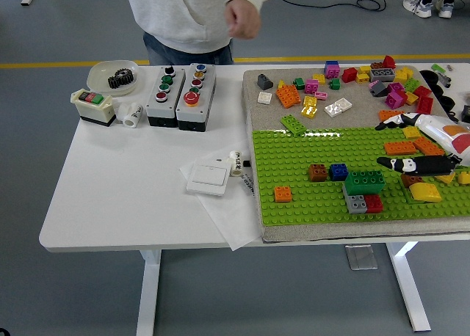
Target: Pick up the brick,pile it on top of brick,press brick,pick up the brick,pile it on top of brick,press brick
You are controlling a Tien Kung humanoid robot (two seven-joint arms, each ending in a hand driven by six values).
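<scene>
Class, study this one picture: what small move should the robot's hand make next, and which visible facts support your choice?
Probably keep raising the open right hand and draw it back, away from the stack. The green brick already sits on the grey brick and red brick, so the stack seems finished.

Glossy plastic bricks (pixel 365 180) on studded green baseplate (pixel 308 193); rough beige cloth mat (pixel 257 116); smooth white table (pixel 132 189)

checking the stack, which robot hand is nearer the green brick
Right. The right hand is over the baseplate's right side, just right of the green brick and apart from it, fingers spread, holding nothing. The left hand is not in view.
</scene>
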